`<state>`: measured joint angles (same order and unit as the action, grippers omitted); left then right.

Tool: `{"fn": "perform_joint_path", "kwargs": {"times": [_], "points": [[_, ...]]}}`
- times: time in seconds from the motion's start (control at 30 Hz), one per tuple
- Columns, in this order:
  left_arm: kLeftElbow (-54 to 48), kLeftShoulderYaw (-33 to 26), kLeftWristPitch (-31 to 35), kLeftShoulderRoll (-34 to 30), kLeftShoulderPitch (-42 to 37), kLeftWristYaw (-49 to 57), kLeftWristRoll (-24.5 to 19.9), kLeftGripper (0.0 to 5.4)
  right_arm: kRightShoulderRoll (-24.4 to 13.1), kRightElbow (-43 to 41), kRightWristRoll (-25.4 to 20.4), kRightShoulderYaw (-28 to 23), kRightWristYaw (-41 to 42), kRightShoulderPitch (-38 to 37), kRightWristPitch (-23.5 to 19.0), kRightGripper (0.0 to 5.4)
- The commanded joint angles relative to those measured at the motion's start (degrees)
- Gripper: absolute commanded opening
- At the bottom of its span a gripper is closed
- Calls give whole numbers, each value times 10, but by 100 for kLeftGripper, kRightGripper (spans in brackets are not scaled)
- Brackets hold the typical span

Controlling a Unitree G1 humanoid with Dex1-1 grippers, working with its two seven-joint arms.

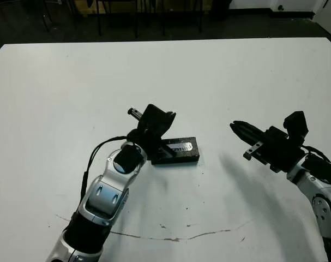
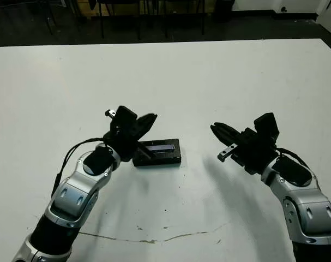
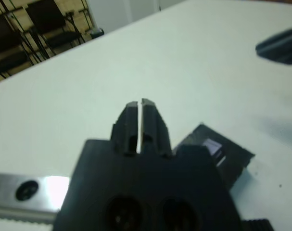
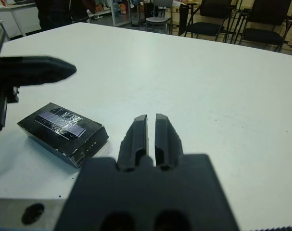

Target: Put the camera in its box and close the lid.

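White table with a thin brown crack line; dark chairs beyond.

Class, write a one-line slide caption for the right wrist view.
Shut right gripper hovers over the white table, apart from the closed box with its striped lid.

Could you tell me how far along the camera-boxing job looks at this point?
It looks essentially done: the flat black lid with the pale bluish stripe sits squarely on the small black box, and no camera lies loose on the white table. Nothing is in hand: the left gripper and right gripper are shut, empty, apart from the box.
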<state>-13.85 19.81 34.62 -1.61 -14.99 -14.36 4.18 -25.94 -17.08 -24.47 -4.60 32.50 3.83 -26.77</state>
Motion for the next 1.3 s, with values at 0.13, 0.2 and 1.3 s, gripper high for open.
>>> {"fn": "perform_joint_path", "kwargs": {"times": [0.13, 0.2, 1.3], "points": [[24, -10, 92, 1, 12, -13, -34, 2, 1, -16, -5, 2, -13, -10, -32, 0], [36, -10, 98, 0, 12, -13, -40, 2, 0, -15, -7, 2, -9, -8, -30, 0], [-140, -192, 79, -67, 94, -65, -173, 2, 6, -14, 1, 2, -18, -16, -18, 0]]}}
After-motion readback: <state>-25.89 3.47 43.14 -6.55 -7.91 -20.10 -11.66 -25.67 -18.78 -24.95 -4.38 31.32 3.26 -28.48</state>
